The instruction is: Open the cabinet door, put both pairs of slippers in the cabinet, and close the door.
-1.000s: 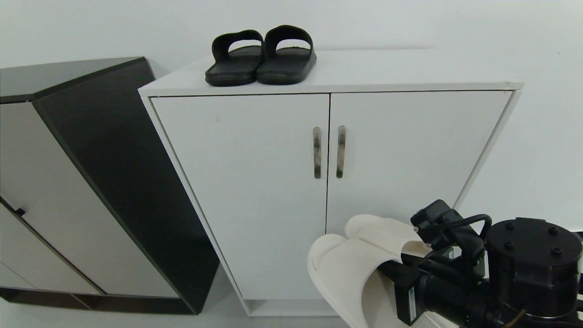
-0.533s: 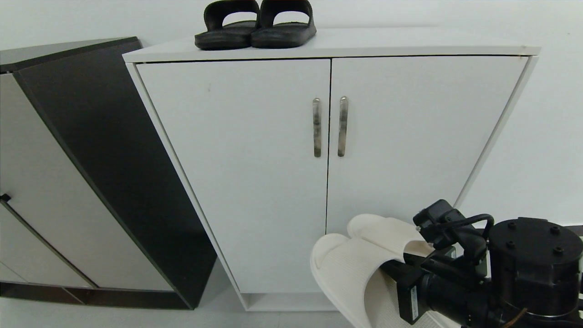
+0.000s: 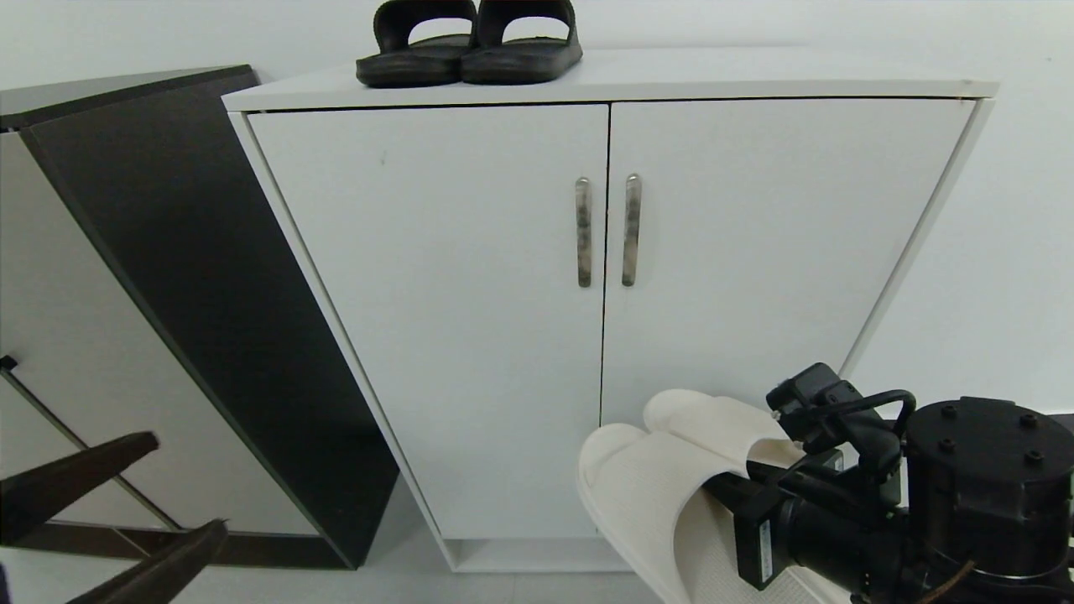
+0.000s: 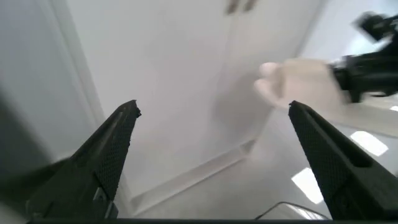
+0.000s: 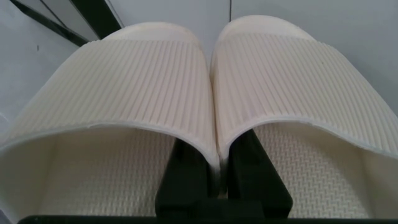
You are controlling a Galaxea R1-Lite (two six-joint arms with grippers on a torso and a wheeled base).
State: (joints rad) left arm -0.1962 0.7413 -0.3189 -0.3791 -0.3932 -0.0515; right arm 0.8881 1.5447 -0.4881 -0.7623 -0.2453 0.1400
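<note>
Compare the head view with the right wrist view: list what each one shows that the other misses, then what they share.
Head view alone: the black slippers sitting on top of the white cabinet, and the two door handles side by side.
Right wrist view alone: a close view of the right gripper's fingers clamping the touching inner edges of the two straps, and the bumpy insoles.
Both: the white slippers held side by side, toes toward the cabinet's shut doors.
</note>
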